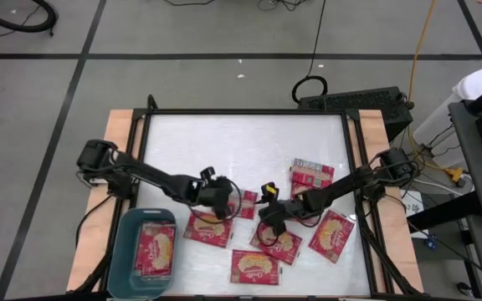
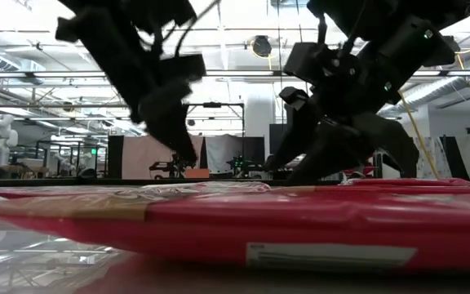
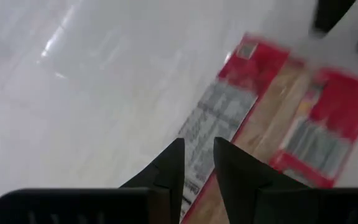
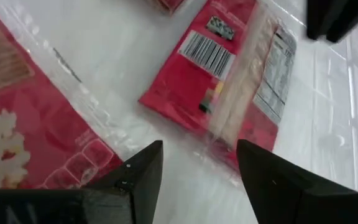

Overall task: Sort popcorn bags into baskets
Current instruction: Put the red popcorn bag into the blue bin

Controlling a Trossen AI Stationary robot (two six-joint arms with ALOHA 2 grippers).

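You see the glossy white tabletop [image 1: 241, 150] evenly lit from overhead, with pale glare streaks. In the left wrist view, the flat red packet with a grey printed panel [image 3: 272, 112] smears with blur. In the low view, ceiling strip lights silhouette both arms.

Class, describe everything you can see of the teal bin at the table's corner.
The teal bin is a rectangular plastic tub with rounded corners and a raised rim, sitting upright at the table's near-left corner, partly over the wooden edge. Inside lie at least two red popcorn bags, the top one picture side up. No gripper touches it; the left gripper is off to its right.
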